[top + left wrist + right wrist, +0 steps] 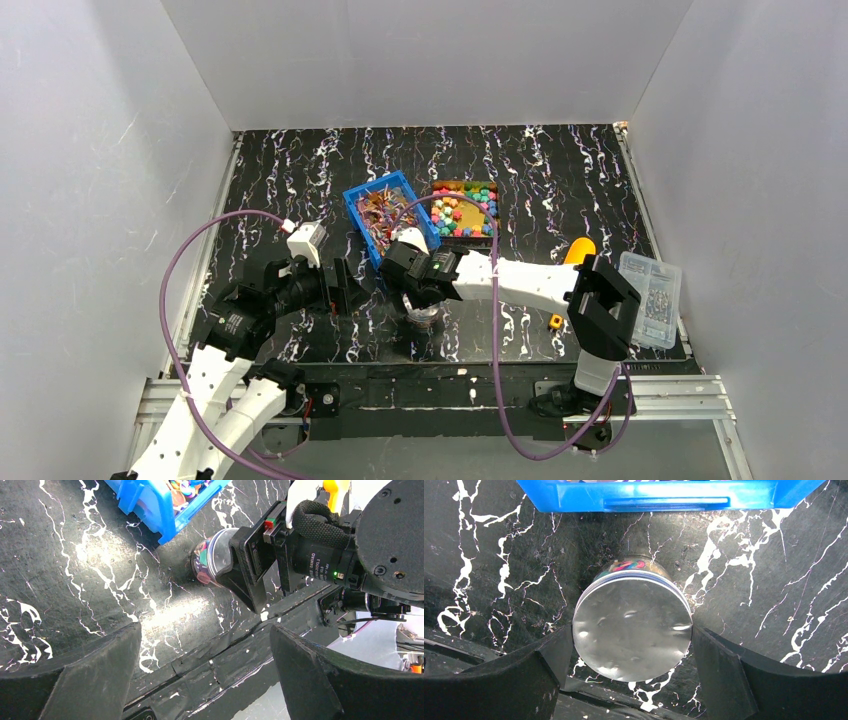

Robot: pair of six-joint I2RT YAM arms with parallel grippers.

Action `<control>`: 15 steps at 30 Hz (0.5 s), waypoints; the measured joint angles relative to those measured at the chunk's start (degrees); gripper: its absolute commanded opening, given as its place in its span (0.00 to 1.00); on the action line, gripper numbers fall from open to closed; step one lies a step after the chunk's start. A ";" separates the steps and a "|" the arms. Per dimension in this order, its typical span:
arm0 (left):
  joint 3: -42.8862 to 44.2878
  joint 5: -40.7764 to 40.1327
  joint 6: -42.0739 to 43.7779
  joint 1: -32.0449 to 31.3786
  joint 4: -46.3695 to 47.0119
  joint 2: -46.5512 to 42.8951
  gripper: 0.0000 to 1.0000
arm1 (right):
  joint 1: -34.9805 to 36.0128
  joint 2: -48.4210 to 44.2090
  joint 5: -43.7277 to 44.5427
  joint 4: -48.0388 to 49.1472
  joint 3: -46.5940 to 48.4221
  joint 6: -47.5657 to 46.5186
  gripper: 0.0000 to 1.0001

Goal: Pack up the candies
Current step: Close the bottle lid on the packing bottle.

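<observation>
now our right hand (632,642) stands straight above the upright jar (631,622) of candies (625,565) by the table (499,555)'s near edge, clamped on it; left hand (205,630) gapes.

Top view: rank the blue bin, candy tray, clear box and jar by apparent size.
Largest: blue bin.
Next: candy tray and clear box, too alike to rank.
Smallest: jar, partly hidden.

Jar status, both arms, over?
Left gripper open, empty. Right gripper clamped on lidded jar, candies inside. Blue bin close behind jar, not blocking.
</observation>
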 measured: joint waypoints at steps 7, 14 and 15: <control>0.00 0.02 0.00 0.00 0.00 0.00 0.99 | 0.00 0.00 0.00 0.00 0.02 0.00 0.91; 0.00 0.02 0.00 0.00 0.00 0.00 0.99 | 0.02 0.00 -0.02 0.00 0.04 0.02 0.98; 0.00 0.02 0.00 0.00 0.00 0.00 0.99 | 0.02 0.07 -0.04 0.00 0.04 0.07 0.99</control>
